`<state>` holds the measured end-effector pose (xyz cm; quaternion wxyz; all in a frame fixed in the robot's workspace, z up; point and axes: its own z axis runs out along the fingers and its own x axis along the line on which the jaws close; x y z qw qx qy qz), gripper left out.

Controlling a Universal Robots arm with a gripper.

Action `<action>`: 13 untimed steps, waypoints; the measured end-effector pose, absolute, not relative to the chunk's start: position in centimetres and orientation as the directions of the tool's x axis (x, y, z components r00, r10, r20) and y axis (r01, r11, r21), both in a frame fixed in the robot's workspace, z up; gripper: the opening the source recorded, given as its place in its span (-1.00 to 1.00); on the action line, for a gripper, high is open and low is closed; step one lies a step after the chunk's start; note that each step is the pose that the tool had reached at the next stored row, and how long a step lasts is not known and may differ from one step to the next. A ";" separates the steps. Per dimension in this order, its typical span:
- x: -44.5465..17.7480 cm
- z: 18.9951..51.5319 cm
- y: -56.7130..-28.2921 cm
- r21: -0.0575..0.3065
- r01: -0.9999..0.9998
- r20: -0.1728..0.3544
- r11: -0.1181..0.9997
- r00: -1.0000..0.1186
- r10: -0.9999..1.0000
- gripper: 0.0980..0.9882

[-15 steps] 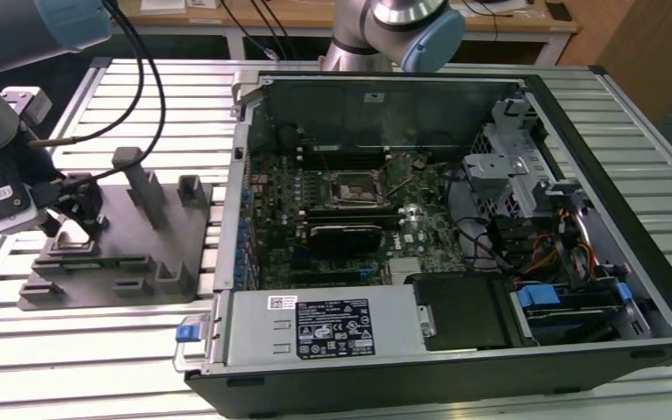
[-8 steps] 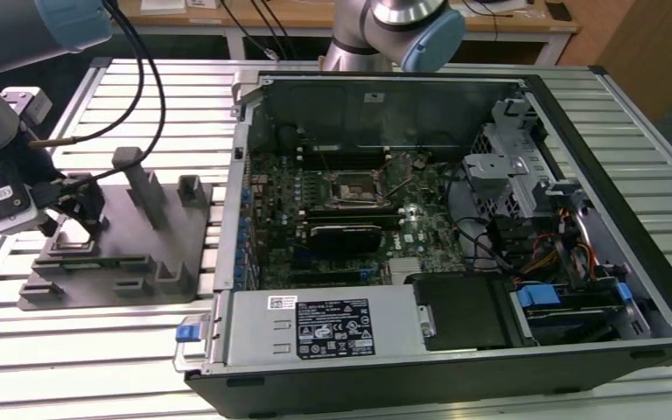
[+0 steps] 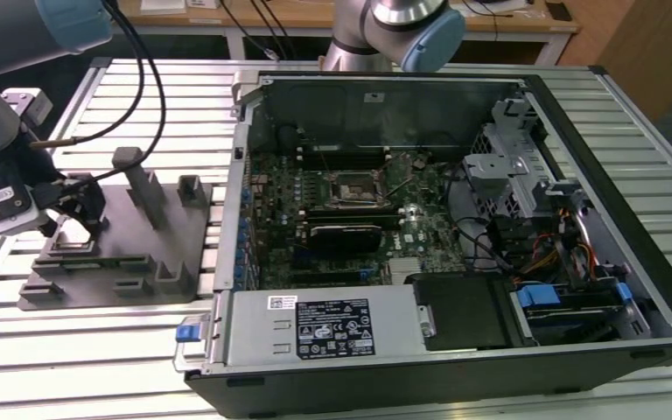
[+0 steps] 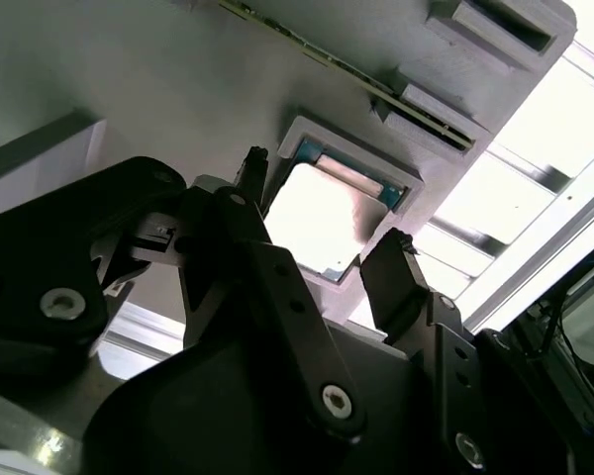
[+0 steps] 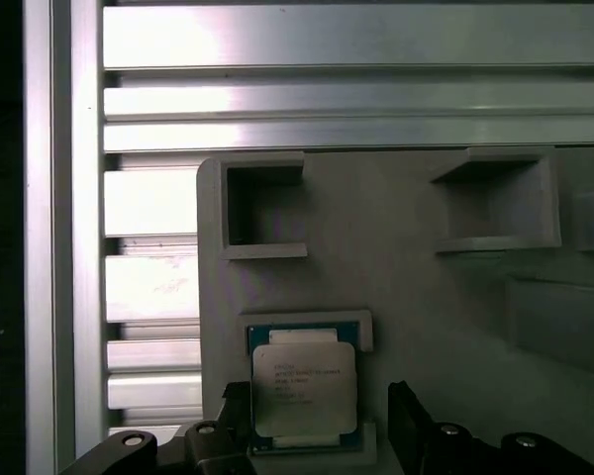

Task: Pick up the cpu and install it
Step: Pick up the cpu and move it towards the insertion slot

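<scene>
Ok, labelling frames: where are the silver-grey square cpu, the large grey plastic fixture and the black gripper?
Silver-grey square cpu (image 5: 304, 388): first wrist view, centre of its metal top.
Large grey plastic fixture (image 5: 376, 247): first wrist view, bare face between pockets.
Black gripper (image 4: 323, 198): second wrist view, midway between its fingertips.

Exterior view: high, oblique, distant; looks down across slatted aluminium tabletop, flat grey plastic fixture by the edge at the exterior view's left. First wrist view: close, straight down on fixture. Second wrist view: closer, slanting past black pincer. Shared in both wrist views: small square silver-topped cpu.
</scene>
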<state>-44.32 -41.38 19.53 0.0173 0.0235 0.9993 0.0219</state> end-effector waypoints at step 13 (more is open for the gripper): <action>-44.3 19.1 -41.4 0.042 0.031 -0.033 0.999 -0.999 0.033 0.26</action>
